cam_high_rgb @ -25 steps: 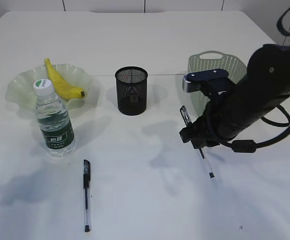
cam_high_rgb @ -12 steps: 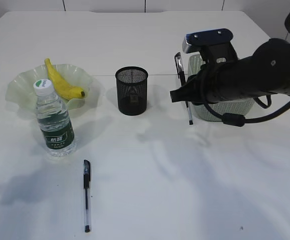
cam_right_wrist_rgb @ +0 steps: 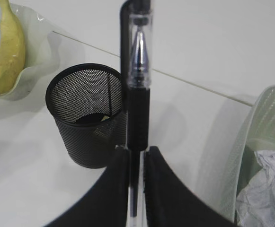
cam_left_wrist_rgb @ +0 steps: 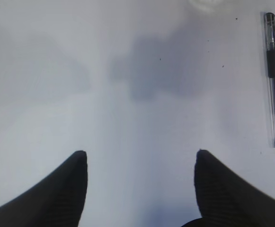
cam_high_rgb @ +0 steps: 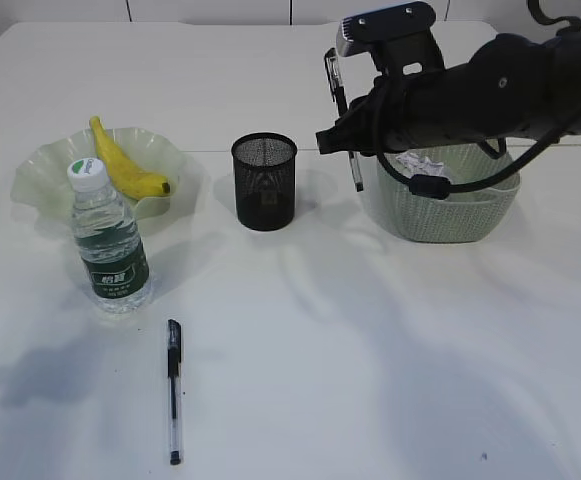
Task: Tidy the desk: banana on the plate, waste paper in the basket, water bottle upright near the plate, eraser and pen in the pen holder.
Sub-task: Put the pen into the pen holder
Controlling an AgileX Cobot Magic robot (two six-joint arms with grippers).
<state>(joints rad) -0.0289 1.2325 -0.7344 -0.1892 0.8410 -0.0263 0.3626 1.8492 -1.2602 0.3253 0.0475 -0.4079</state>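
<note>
Two pens: one (cam_high_rgb: 342,118) clamped upright in the right claw (cam_high_rgb: 348,135), raised right of the pen holder (cam_high_rgb: 264,181) and left of the basket (cam_high_rgb: 440,200); a second pen (cam_high_rgb: 173,388) lies on the desk (cam_high_rgb: 370,380), right of the left claw (cam_left_wrist_rgb: 139,182), whose jaws stand apart. One banana (cam_high_rgb: 122,160) on the plate (cam_high_rgb: 40,165), one upright bottle (cam_high_rgb: 108,240), one paper ball (cam_high_rgb: 420,162) in the basket. The claw has risen from desk level. Pen holder contents indistinct.
</note>
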